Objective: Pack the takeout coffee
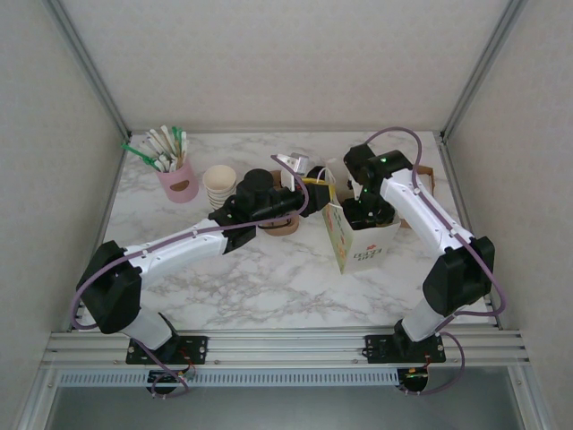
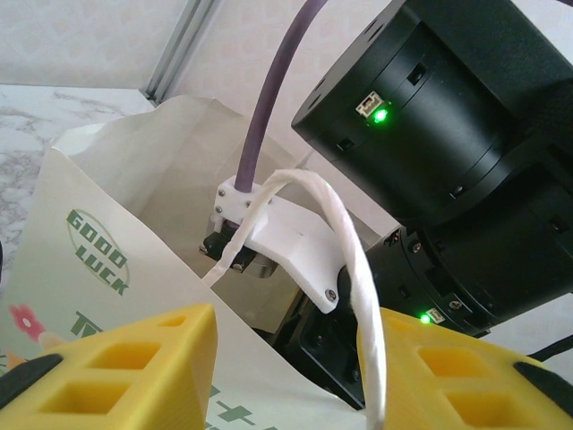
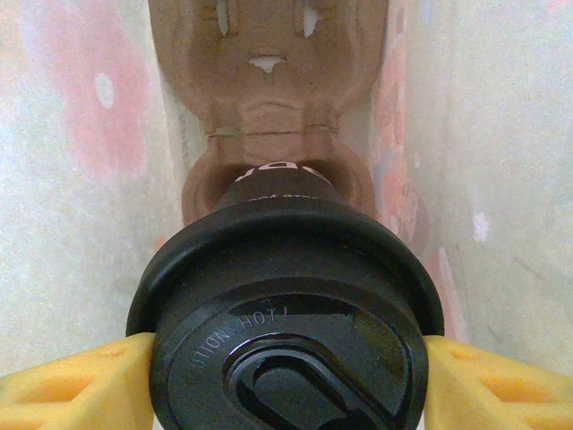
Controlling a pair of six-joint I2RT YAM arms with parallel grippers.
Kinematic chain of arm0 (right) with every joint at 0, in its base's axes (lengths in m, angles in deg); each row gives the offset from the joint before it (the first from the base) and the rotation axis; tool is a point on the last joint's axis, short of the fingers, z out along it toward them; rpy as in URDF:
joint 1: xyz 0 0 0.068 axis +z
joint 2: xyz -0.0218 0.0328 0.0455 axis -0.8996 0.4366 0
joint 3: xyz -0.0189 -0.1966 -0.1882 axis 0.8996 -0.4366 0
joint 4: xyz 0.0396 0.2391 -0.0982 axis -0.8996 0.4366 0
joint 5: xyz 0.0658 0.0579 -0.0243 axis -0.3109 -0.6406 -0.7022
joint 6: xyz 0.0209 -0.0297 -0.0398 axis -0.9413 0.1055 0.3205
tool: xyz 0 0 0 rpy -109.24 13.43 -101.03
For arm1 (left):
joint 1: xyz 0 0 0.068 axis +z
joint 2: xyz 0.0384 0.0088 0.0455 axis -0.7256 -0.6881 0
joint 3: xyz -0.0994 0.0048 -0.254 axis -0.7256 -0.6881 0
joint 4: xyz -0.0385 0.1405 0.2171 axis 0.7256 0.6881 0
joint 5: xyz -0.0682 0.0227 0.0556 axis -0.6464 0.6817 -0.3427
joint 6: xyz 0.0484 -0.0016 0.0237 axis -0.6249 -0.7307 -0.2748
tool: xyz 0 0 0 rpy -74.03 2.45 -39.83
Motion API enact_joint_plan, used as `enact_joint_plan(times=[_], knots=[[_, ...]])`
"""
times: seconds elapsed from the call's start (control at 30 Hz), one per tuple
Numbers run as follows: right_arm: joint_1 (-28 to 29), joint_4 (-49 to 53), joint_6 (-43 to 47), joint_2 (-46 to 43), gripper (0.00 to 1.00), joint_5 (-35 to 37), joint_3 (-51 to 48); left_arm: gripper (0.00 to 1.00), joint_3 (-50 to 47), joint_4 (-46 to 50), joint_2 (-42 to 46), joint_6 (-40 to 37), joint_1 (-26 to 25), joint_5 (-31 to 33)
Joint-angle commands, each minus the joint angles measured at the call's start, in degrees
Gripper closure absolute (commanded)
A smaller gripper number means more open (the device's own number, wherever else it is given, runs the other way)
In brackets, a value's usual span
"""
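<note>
Nearest: the right claw [image 3: 286, 381] is gripping the takeout coffee [image 3: 285, 269] by its black lid, a yellow finger [image 3: 67, 385] pressing in on each side and the jaws standing wide about the rim. The cup is hanging upright inside the paper bag [image 3: 72, 179], its base pointing into a round well of the brown pulp carrier [image 3: 269, 98] lower down in the bag. Whether the base is touching the well cannot be told. At the bag's mouth the left claw [image 2: 286, 376] is standing part open, the white cord handle [image 2: 345, 242] running between its fingers and resting against one, hooked rather than pinched, apparently holding the mouth open. From above, the bag is sitting on the counter [image 1: 269, 278] right of centre. The step in hand appears to be seating the coffee in the carrier. The next move is calling for a straight, level descent until the cup is bottoming in the well. Then the jaws need to open and the claw rise clear of lid and bag walls. Farther back, a stack of cream cups [image 1: 219, 184], black lids [image 1: 260, 179] and a pink pot of stirrers [image 1: 179, 179] are standing together.
</note>
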Motion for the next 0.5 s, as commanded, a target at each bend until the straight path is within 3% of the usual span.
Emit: enact_joint_plan(times=[0.0,0.47], knots=[[-0.3,-0.4,0.3,-0.3,0.3,-0.8,-0.9,0.55,1.0,-0.7,0.5,-1.2,-0.6,0.5],[-0.3,3.0,-0.2,-0.2,0.3,-1.2,1.4,0.55,1.2,-0.8,0.2,-1.1,-0.7,0.4]])
